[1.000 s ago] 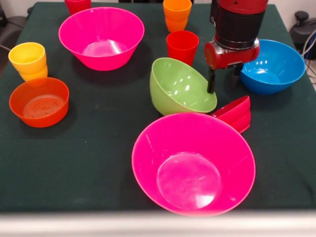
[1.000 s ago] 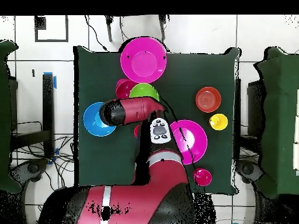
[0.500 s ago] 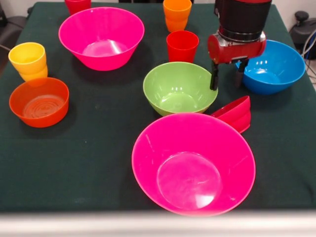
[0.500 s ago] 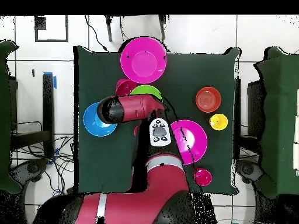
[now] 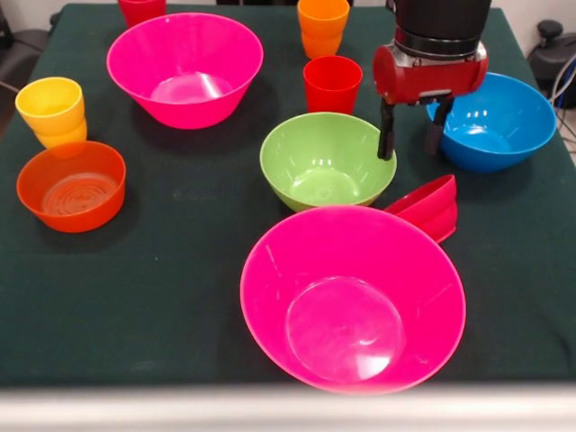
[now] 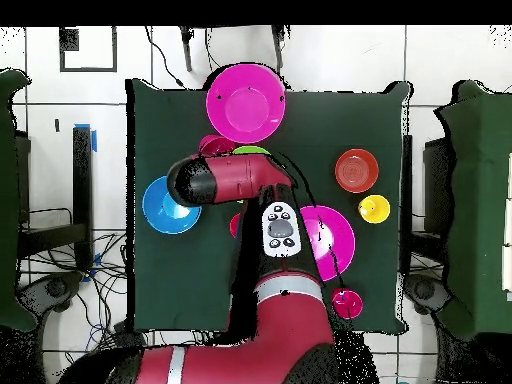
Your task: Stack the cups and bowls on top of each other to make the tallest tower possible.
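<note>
Bright even light; glare on pink bowl (image 5: 353, 301); soft shadows.

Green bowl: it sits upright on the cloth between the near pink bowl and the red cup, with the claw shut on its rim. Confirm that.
Not quite. In the front view the claw hangs open beside the green bowl, gripping nothing. The rest is right: it sits upright between the near pink bowl and the red cup.

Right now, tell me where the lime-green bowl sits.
Front view: the lime-green bowl sits upright mid-table, between the red cup behind it and the near pink bowl.
</note>
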